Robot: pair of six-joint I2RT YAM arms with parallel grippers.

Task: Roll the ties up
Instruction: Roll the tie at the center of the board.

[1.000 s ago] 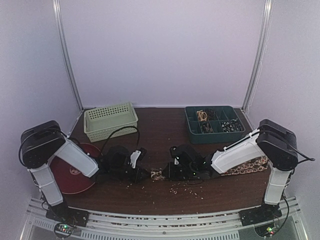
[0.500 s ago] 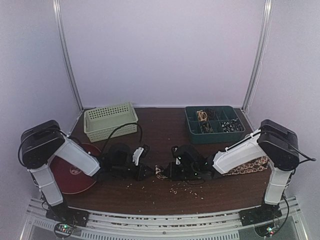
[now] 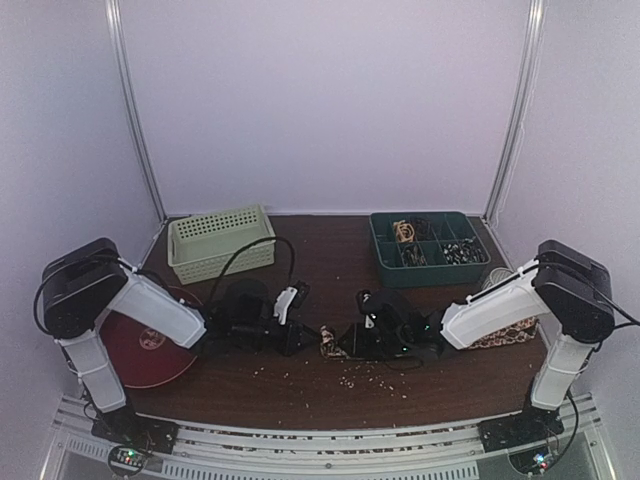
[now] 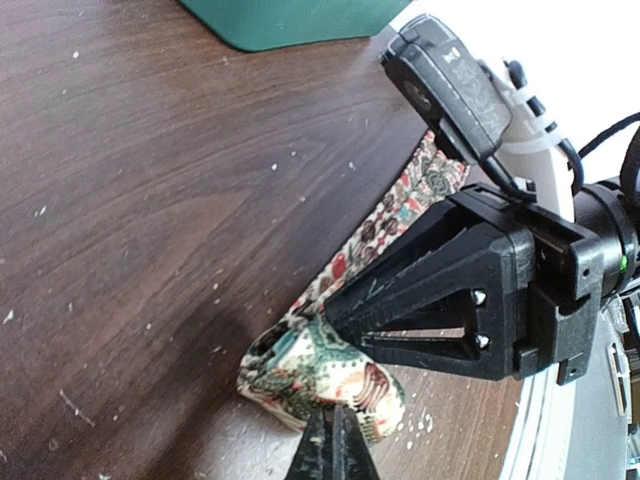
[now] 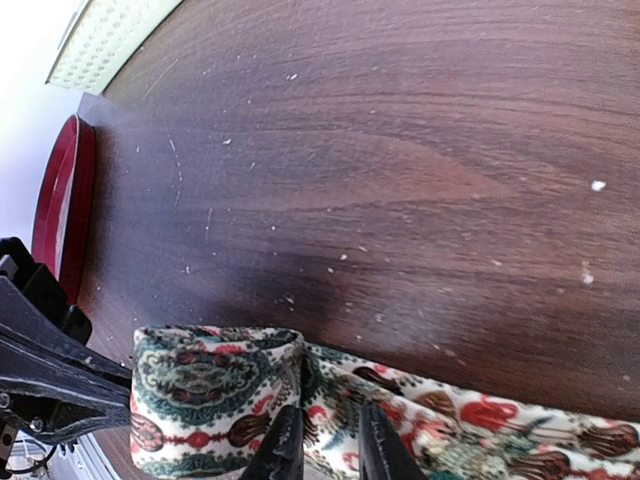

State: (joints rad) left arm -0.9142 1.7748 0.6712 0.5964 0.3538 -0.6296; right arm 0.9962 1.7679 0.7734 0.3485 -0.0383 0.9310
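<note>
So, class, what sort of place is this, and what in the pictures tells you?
Probably a robot test cell in a lab. Plain white panels box in a wooden table. A left arm and a right arm are bolted at its near edge. Props like a basket and a tie lie on it.

I see a basket (image 3: 222, 258) and divided tray (image 3: 430, 276) at the back, a red plate (image 3: 138, 352) left, crumbs (image 3: 366, 375) on the table (image 3: 320, 250).
</note>
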